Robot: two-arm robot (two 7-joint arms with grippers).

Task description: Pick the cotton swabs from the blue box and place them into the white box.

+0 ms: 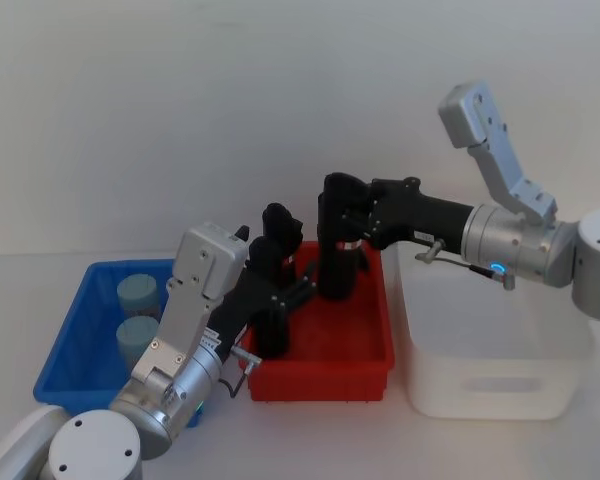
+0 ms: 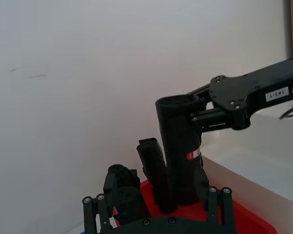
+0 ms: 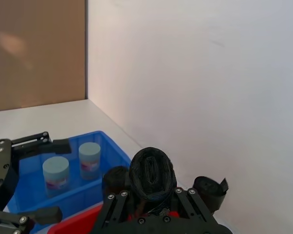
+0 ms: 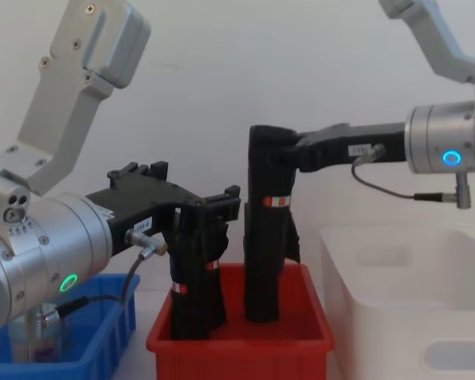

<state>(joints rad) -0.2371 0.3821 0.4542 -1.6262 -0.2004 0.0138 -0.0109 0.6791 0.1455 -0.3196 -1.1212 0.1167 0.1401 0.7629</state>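
Two cotton swabs tubs (image 1: 140, 295) (image 1: 136, 337) stand in the blue box (image 1: 75, 330) at the left; they also show in the right wrist view as tubs (image 3: 90, 158) (image 3: 55, 173). The white box (image 1: 500, 385) stands at the right. My left gripper (image 1: 280, 275) hangs open over the red bin (image 1: 320, 380), its fingers (image 3: 39, 141) spread wide around black rolls (image 4: 198, 269). My right gripper (image 1: 345, 225) is shut on a tall black rolled bundle (image 4: 265, 237), held upright with its lower end inside the red bin.
The red bin (image 4: 237, 348) sits between the blue box (image 4: 103, 332) and the white box (image 4: 404, 317) and holds several upright black rolls (image 2: 154, 170). A plain white wall runs close behind the table. Both arms crowd the space over the red bin.
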